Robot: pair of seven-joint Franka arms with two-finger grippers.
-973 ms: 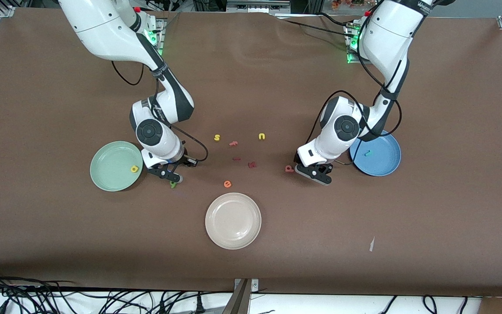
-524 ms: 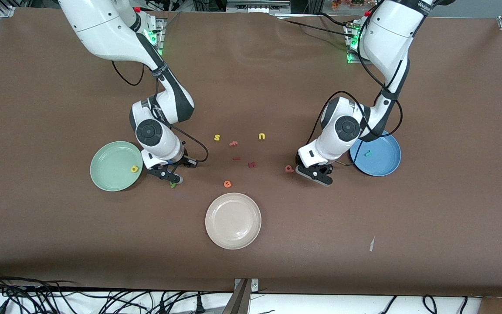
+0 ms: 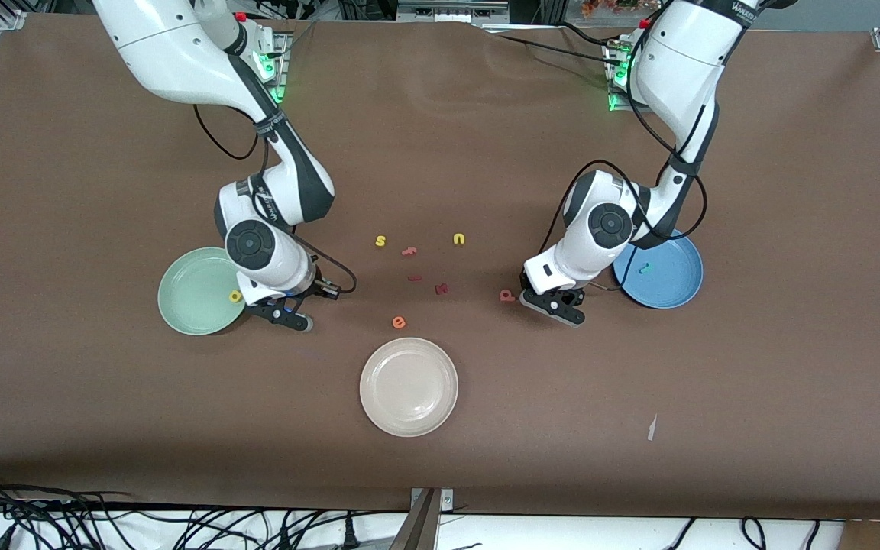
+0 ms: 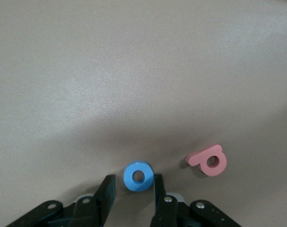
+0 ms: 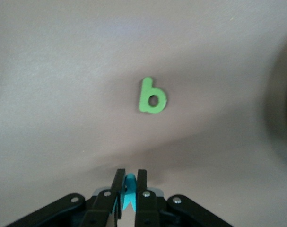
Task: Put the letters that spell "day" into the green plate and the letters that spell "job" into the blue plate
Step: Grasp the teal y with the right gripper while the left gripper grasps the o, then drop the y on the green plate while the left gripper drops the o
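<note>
My right gripper (image 3: 288, 315) (image 5: 129, 174) hangs over the table just beside the green plate (image 3: 194, 296), shut on the teal "y" (image 5: 130, 188). The yellow "d" (image 3: 235, 296) lies in that plate near its rim. The light green "a" (image 5: 152, 96) lies on the table, seen in the right wrist view; my right hand hides it in the front view. My left gripper (image 3: 558, 305) (image 4: 134, 177) is low at the table beside the blue plate (image 3: 675, 281), open around the blue "o" (image 4: 138, 176); one finger touches it. The salmon "b" (image 3: 507, 295) (image 4: 209, 160) lies close by. The teal "j" (image 3: 644, 268) is in the blue plate.
Between the arms lie a yellow "s" (image 3: 380, 241), orange "f" (image 3: 409, 250), yellow "u" (image 3: 459, 239), dark red bar (image 3: 414, 278), dark red "k" (image 3: 441, 289) and orange "e" (image 3: 399, 322). A cream plate (image 3: 409, 386) sits nearer the front camera.
My right arm has shifted toward the green plate, carrying the teal "y" away from the green "a". My left gripper's fingers have narrowed around the blue "o".
</note>
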